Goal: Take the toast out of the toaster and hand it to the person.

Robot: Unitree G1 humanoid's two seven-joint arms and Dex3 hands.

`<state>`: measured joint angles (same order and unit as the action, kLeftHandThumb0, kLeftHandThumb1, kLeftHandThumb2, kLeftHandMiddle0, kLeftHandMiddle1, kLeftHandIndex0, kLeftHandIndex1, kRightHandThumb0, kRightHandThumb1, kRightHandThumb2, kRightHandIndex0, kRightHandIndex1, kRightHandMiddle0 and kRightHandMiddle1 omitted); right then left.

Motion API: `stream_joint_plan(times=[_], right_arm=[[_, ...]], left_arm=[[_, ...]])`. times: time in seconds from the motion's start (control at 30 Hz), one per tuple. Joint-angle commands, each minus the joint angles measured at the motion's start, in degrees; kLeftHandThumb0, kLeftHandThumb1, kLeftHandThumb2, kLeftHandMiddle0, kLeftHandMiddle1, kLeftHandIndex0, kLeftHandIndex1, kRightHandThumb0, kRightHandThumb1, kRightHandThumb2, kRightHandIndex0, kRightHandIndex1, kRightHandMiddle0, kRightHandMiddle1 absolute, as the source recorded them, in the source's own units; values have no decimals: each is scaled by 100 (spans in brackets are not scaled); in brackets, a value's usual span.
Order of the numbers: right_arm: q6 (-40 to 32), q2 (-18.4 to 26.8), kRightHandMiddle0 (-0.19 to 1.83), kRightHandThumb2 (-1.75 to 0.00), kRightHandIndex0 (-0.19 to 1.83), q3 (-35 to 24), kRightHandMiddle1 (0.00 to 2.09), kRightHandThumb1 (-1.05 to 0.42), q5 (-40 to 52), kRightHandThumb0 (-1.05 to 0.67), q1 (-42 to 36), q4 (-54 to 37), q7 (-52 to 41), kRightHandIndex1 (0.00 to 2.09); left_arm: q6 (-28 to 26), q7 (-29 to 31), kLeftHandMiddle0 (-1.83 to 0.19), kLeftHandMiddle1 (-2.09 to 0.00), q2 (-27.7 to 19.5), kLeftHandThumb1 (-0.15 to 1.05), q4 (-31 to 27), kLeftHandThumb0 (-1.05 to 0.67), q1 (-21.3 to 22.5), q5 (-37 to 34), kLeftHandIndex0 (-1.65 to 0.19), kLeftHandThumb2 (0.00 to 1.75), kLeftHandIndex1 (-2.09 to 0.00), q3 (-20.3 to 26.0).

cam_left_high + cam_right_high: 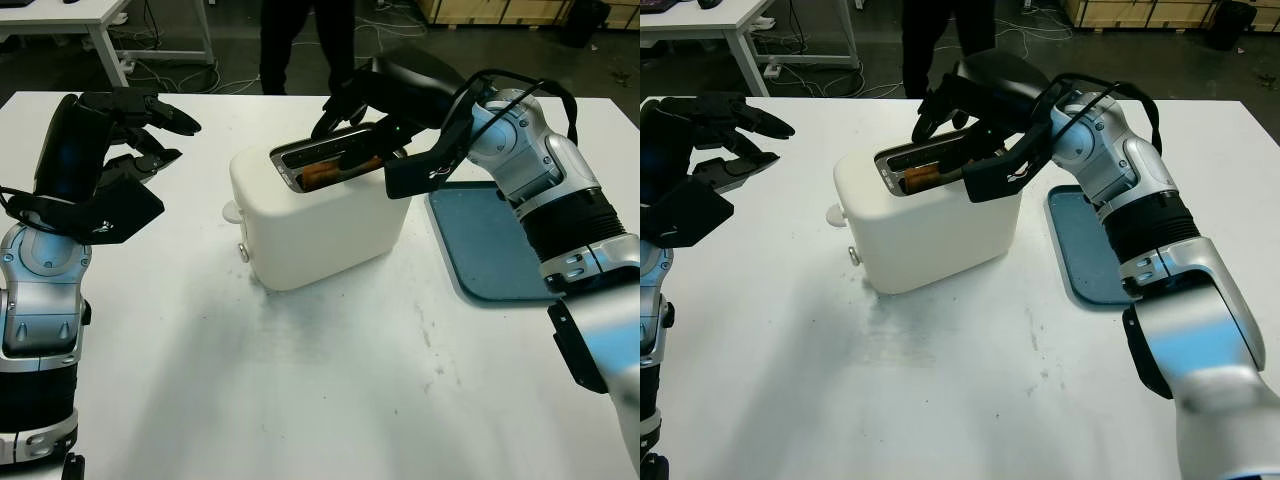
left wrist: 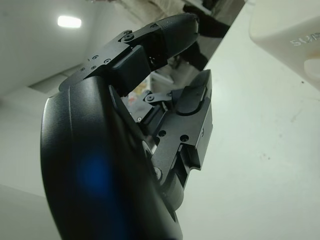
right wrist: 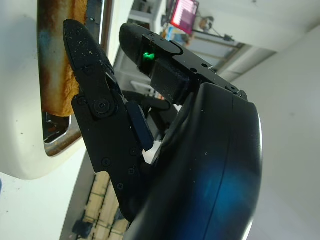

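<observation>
A cream toaster [image 1: 320, 215] stands in the middle of the white table [image 1: 300, 400]. A browned slice of toast [image 1: 335, 172] sits in its slot, its top edge just showing. My right hand [image 1: 365, 130] hovers over the slot, open, fingers pointing sideways on either side of the toast. In the right wrist view one finger [image 3: 95, 95] lies alongside the toast [image 3: 60, 60], the other stays apart from it. My left hand [image 1: 150, 130] is raised at the table's left, open, away from the toaster [image 2: 290, 30]. A person [image 1: 305, 40] stands behind the table's far edge.
A blue tray [image 1: 490, 240] lies on the table right of the toaster, under my right forearm. The toaster's lever knob [image 1: 231, 212] sticks out on its left side. Another white table [image 1: 90, 20] stands at the back left.
</observation>
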<state>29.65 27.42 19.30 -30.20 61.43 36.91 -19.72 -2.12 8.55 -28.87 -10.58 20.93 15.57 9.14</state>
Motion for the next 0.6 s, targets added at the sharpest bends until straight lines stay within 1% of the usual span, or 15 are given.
stream_joint_plan(times=[0.0, 0.2, 0.4, 0.5, 0.57], right_arm=[[3, -7, 106, 0, 66, 20, 3, -79, 6, -72, -11, 6, -29, 99], [19, -18, 106, 0, 67, 97, 2, -78, -74, -71, -20, 81, 24, 94], [-161, -33, 103, 0, 65, 176, 1, -79, -88, -70, -58, 59, -109, 90], [-175, -39, 103, 0, 66, 208, 1, -78, -102, -68, -73, 55, -136, 91], [-169, -34, 103, 0, 65, 231, 1, -78, -129, -68, -77, 66, -143, 91]], left_arm=[[15, -48, -95, -101, 3, 85, 1, 6, -45, -2, -98, 0, -53, -1], [-100, -27, -94, -100, 26, 85, -88, 7, -44, -8, -98, 0, -53, -8], [-18, -41, -94, -100, 0, 85, -28, 8, -46, 4, -98, 0, -53, -12], [-86, -2, -93, -99, -4, 85, -76, 7, -52, -16, -97, 0, -52, -2], [-20, -15, -93, -99, -6, 85, -45, 7, -52, -28, -97, 0, -52, 4]])
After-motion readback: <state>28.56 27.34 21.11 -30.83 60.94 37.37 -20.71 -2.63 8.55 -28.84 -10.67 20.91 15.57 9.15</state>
